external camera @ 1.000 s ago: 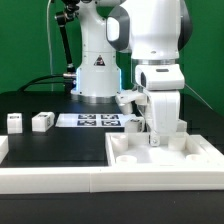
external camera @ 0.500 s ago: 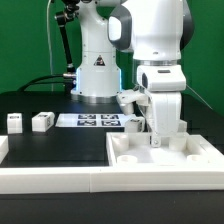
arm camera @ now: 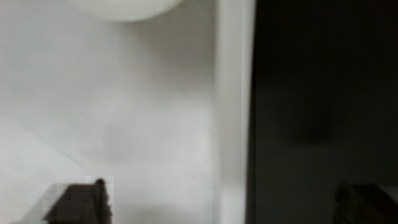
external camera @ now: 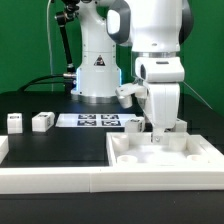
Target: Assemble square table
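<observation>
No word or number is legible. The robot base (external camera: 92, 85) carries a dark triangle sign (external camera: 99, 62); print under it is blurred.

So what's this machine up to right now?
A robot arm is putting a small table together. Its gripper hangs low over the far edge of the white tabletop, fingers apart and holding nothing. Loose legs lie on the black surface: two to the left of the marker board and two to the right of it.
</observation>
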